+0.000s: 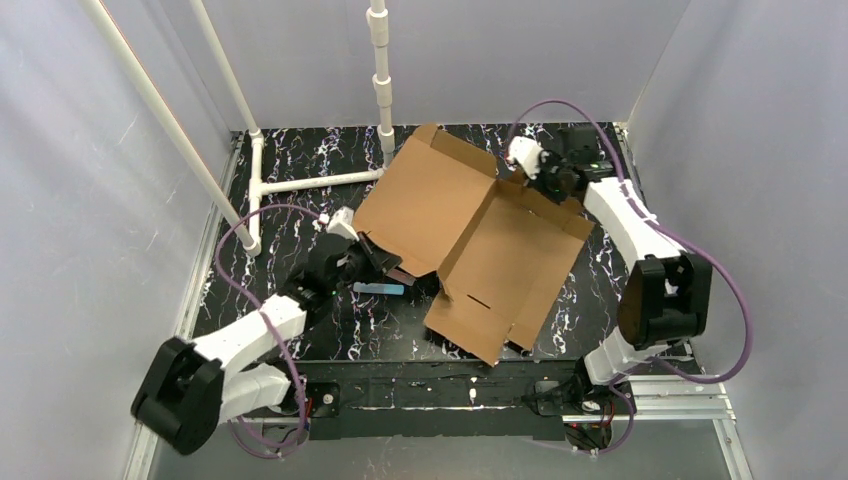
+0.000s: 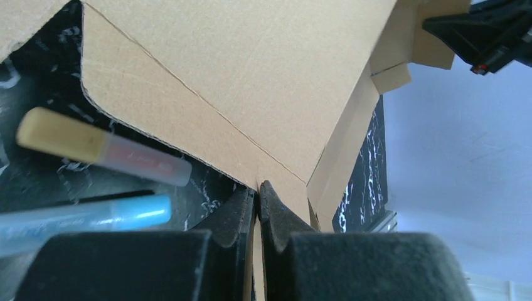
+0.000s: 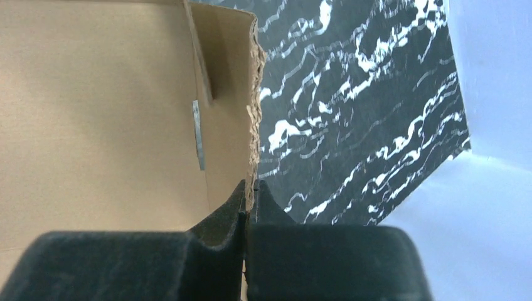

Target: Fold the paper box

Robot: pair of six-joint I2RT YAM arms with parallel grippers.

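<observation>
In the middle of the black marbled worktop (image 1: 300, 160) the paper box (image 1: 470, 235) is held up at an angle, inside up. The left hand (image 2: 258, 189) is clamped on its near-left flap, and the right hand (image 3: 250, 188) is pinched on the far-right wall. Both should probably raise their sides together along the scored creases, gently, so the board doesn't tear. A blue marker (image 2: 94, 216) and a yellow-capped marker (image 2: 103, 149) lie just beside the left hand and could snag the flap; a white pipe frame (image 1: 300, 183) stands beyond
</observation>
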